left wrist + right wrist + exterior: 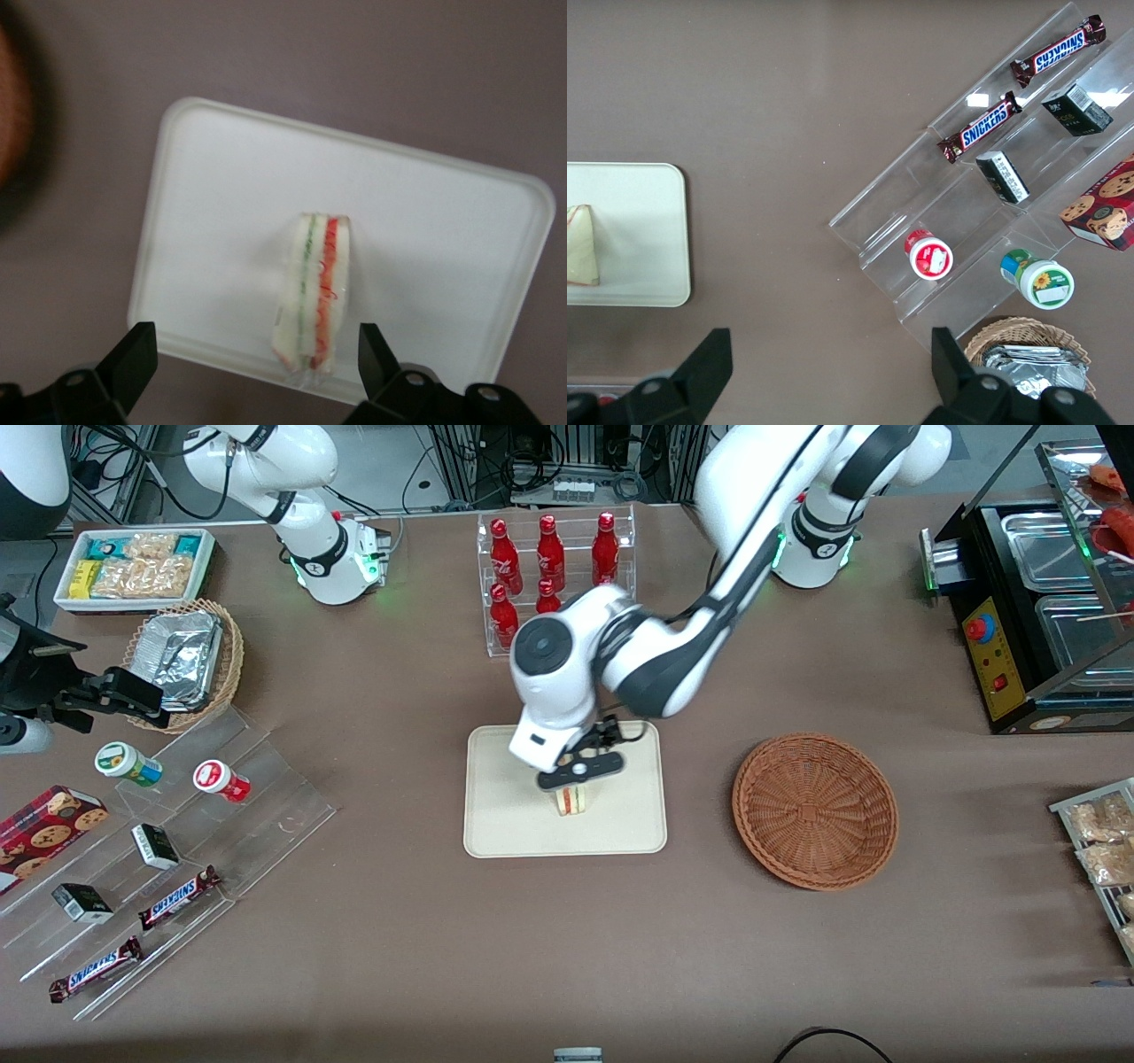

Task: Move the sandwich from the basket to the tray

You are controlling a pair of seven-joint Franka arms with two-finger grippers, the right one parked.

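Your sandwich (pixel 573 800) stands on edge on the tray (pixel 496 824), toward the rim farther from the front camera. The end effector (pixel 578 772) hangs just above the sandwich — fingers (pixel 133 359) spread wide, released, touching nothing. The basket (pixel 815 810) lies on the bench beside the tray, toward the working arm's end.

Sandwich (pixel 573 800) standing on tray (pixel 505 824) at frame centre, gripper (pixel 580 777) just above it with fingers apart, basket (pixel 815 810) beside tray toward working arm's end.
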